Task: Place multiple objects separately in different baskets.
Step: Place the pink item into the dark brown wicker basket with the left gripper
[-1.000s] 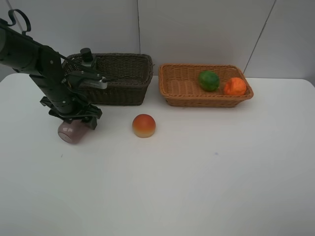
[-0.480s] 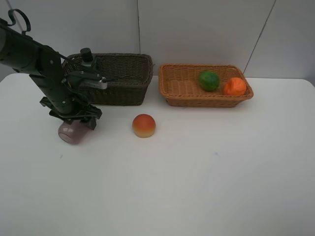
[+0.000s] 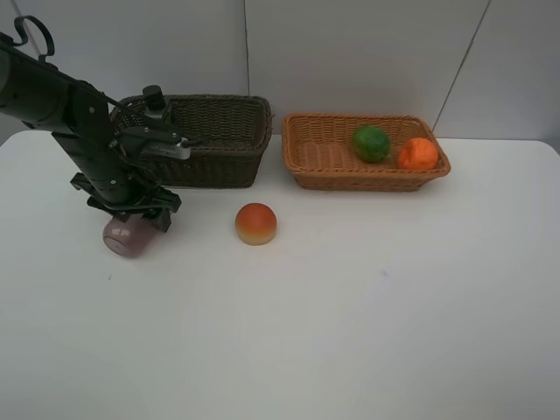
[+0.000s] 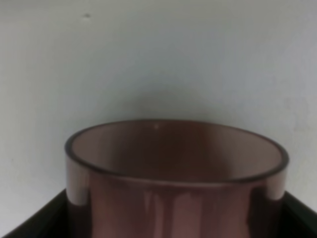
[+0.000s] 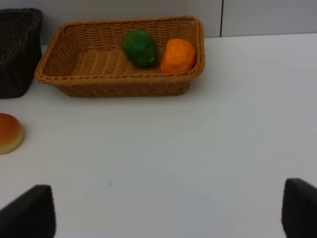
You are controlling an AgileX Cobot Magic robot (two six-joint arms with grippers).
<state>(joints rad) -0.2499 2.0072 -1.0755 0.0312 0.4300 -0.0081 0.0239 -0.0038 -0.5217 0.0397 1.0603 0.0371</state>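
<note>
A translucent pink cup (image 3: 127,238) lies on its side on the white table, in front of the dark brown basket (image 3: 219,166). My left gripper (image 3: 131,219) comes down over the cup and is shut on it. In the left wrist view the cup (image 4: 173,173) fills the space between the dark fingers (image 4: 34,220). A red-orange peach (image 3: 255,223) sits alone on the table. The green fruit (image 3: 371,143) and the orange (image 3: 418,154) lie in the light basket (image 3: 367,181). My right gripper (image 5: 168,213) is open and holds nothing. It is out of the exterior view.
A dark pump bottle top (image 3: 155,96) sticks up at the left end of the dark basket, behind my left arm. The two baskets stand side by side against the back wall. White tabletop (image 3: 350,306) spreads in front of them.
</note>
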